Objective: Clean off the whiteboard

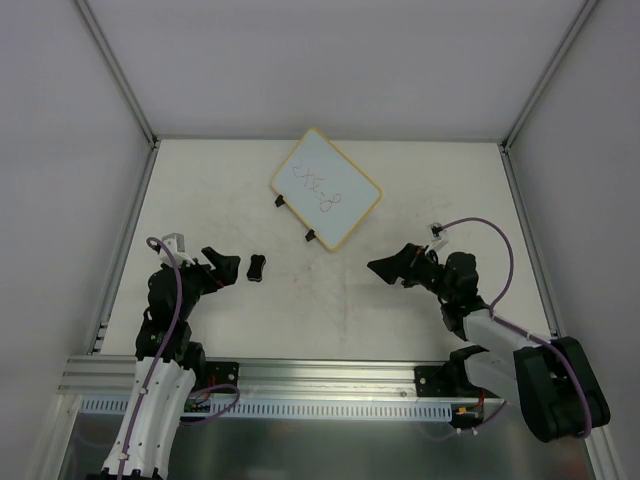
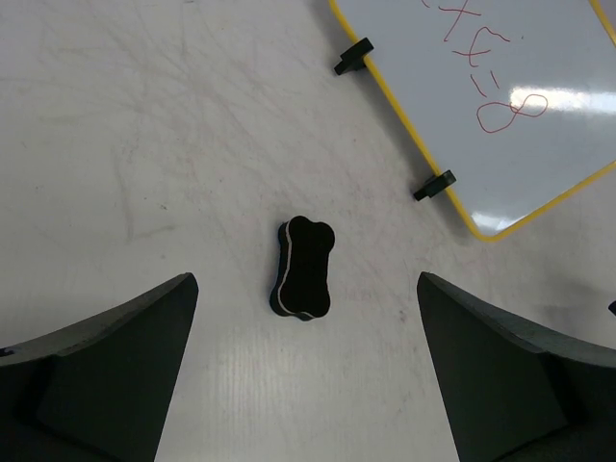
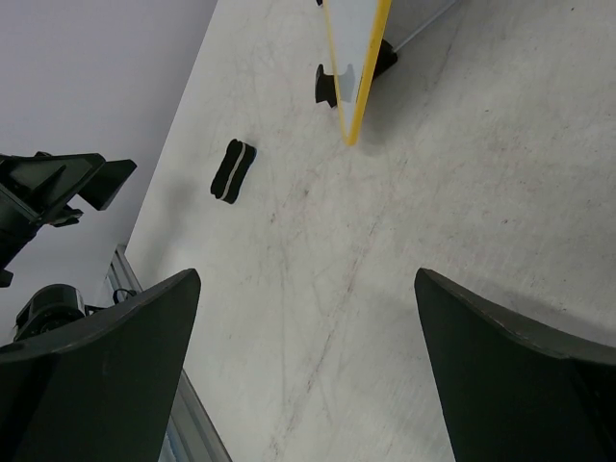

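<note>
The whiteboard point(image 1: 327, 187) lies tilted at the back middle of the table, with a thin yellow frame, two black clips on its near-left edge and red scribbles on it. It also shows in the left wrist view point(image 2: 500, 96) and edge-on in the right wrist view point(image 3: 358, 58). A small black eraser block point(image 1: 257, 268) lies on the table, just ahead of my left gripper point(image 1: 226, 266), which is open and empty; the eraser point(image 2: 302, 268) sits apart from the jaws. My right gripper point(image 1: 387, 268) is open and empty, right of the eraser point(image 3: 233, 170).
White walls enclose the table point(image 1: 330, 320) on three sides, with metal rails along its left and right edges. An aluminium rail point(image 1: 320, 378) runs along the near edge at the arm bases.
</note>
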Robot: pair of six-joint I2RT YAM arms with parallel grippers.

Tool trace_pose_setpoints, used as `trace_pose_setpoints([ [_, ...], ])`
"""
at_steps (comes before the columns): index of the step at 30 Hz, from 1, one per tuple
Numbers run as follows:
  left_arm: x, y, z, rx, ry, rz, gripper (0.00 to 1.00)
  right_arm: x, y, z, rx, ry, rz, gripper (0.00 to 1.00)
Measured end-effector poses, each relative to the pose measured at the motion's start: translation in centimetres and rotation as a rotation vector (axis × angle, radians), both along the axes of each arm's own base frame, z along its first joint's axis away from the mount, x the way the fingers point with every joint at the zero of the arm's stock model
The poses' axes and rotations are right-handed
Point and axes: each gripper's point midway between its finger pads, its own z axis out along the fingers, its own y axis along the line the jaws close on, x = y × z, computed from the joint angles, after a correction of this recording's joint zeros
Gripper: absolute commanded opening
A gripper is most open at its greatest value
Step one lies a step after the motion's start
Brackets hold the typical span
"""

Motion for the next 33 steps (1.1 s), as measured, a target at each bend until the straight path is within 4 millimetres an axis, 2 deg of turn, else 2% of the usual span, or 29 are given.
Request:
trace_pose_setpoints([
  [9,0.0,0.0,-0.1,0.000,0.003,-0.001,0.99,0.6,-0.5,1.5,0.007,-0.057,-0.050,0.99],
  [13,0.0,0.0,-0.8,0.002,0.040,0.001,0.99,1.2,-1.0,2.2,0.037,-0.093,-0.103,0.99],
  [17,0.0,0.0,-1.9,0.004,0.106,0.002,0.99,1.5,-0.7,1.4,0.057,-0.050,-0.106,0.97],
  [20,0.1,0.1,-2.3,0.004,0.141,0.007,0.99,2.8,0.3,1.7,0.062,-0.019,-0.067,0.94],
  [23,0.3,0.3,-2.2,0.005,0.154,0.020,0.99,4.5,1.2,3.1,0.069,-0.056,-0.045,0.97],
  [25,0.5,0.6,-2.1,0.011,0.157,0.037,0.99,5.2,1.3,3.6,0.068,-0.081,-0.046,0.95],
  [29,0.7,1.3,-2.2,0.026,0.163,0.075,0.99,6.7,1.7,2.9,0.050,-0.081,-0.052,0.91],
  [33,0.8,1.6,-2.4,0.034,0.170,0.092,0.99,8.1,2.0,1.4,0.036,-0.085,-0.058,0.88],
])
